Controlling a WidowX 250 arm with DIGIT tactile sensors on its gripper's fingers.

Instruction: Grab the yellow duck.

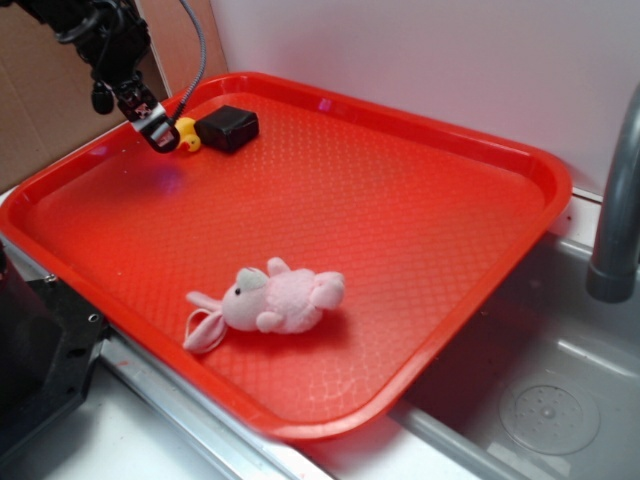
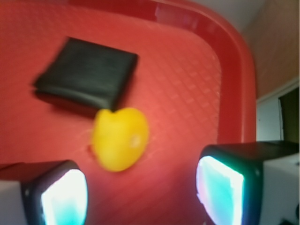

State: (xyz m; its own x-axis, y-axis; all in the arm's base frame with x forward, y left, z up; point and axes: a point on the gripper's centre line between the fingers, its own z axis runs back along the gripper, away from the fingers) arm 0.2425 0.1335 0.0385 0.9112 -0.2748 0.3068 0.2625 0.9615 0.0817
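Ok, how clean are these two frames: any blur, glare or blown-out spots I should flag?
Wrist view: motion-smeared, the black block and yellow duck have soft edges, and the gripper pads glow blown-out cyan-white. Exterior view: mostly sharp, with glare streaks along the red tray rim and a soft shadow under the pink plush rabbit.

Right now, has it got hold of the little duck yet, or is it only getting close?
Only close. Done: the gripper has reached the far corner of the red tray, beside the yellow duck. In hand: the wrist view shows its fingers open, the duck ahead, next to the black block. Left: lowering, closing, lifting.
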